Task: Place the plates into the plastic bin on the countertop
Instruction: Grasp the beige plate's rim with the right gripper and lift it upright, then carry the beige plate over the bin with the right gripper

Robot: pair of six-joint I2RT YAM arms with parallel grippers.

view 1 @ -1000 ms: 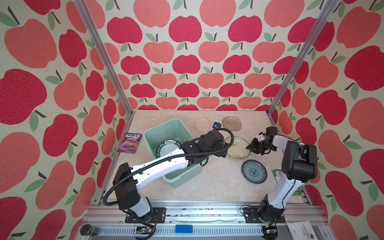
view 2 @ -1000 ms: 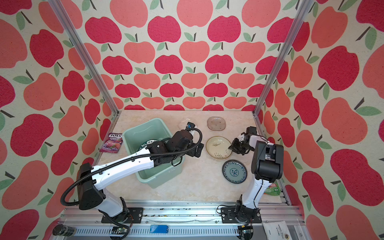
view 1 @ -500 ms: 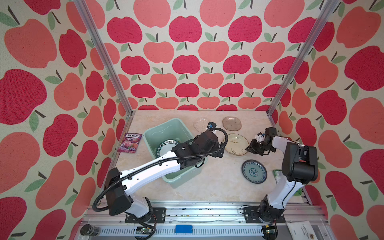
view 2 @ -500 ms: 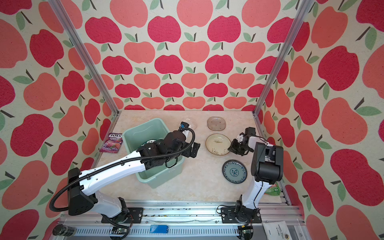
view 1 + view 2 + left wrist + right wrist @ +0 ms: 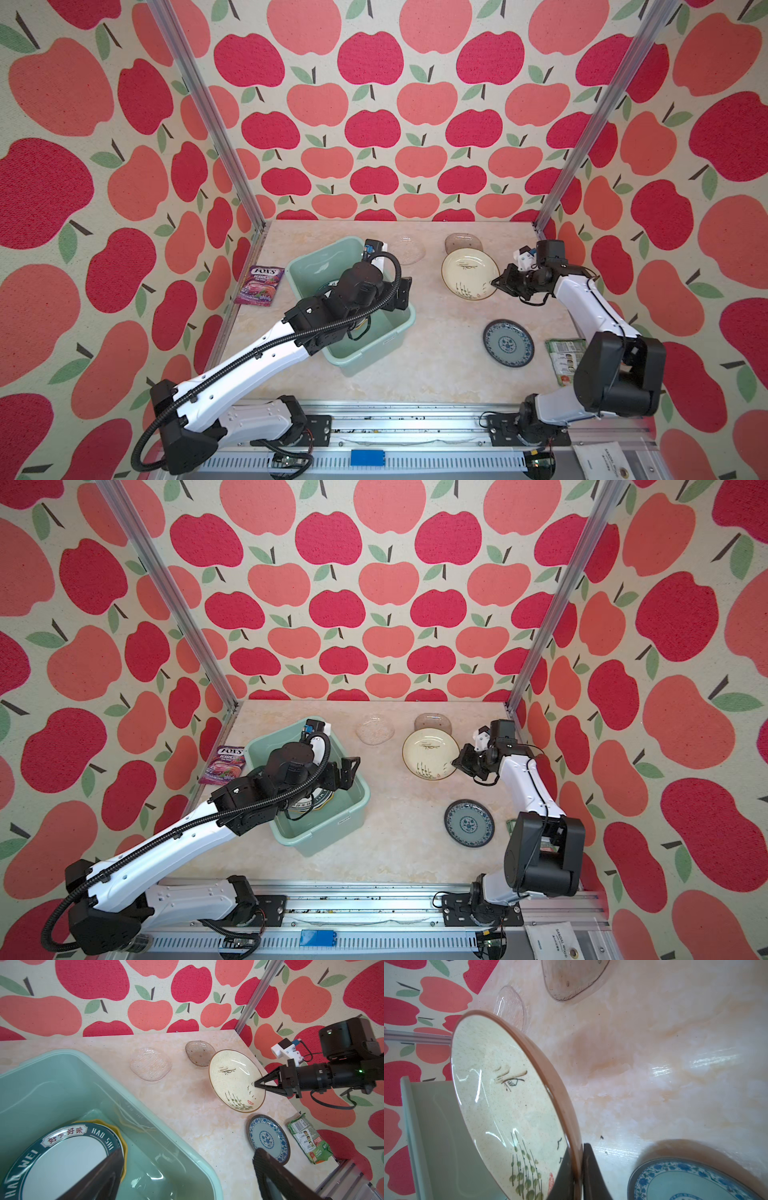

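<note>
- Underneath all, flat beige marble-look countertop point(image 5: 436, 374): carries every item below.
- Left of centre in both top views, mint-green rectangular plastic bin point(image 5: 370, 357): sits at an angle on the countertop and already holds two plates.
- Right of the bin and well apart from it, round cream plate with brown rim and painted green reeds point(image 5: 467, 268): is clamped at its right edge by the right gripper point(image 5: 495, 282) and overlaps the tinted glass plate in both top views. Cannot tell whether lifted wholly clear of the countertop.
- Inside the bin, round white plate with dark green lettered rim point(image 5: 62, 1159): lies on top of a yellow scalloped plate point(image 5: 125, 1148), of which only an edge shows.
- Nearer the front, round blue-patterned plate point(image 5: 508, 343): lies flat on the countertop, apart from the cream plate.
- At the bin's right-hand wall, left gripper point(image 5: 187, 1154): hangs with jaws spread wide and grips nothing. In the left wrist view, shows one finger over the bin's inside and the other outside the wall.
- As for the right gripper: pinches tight on the cream plate's rim, one finger on the painted face and one on the underside.
- Near the back wall, squarish clear glass plate point(image 5: 409, 249) and squarish brown-tinted glass plate point(image 5: 461, 240): rest on the countertop, apart from each other.
- At the left edge, purple snack packet point(image 5: 259, 284): lies beside the bin.
- At the right edge, green snack packet point(image 5: 563, 357): lies just beside the blue-patterned plate, partly hidden by the right arm.
</note>
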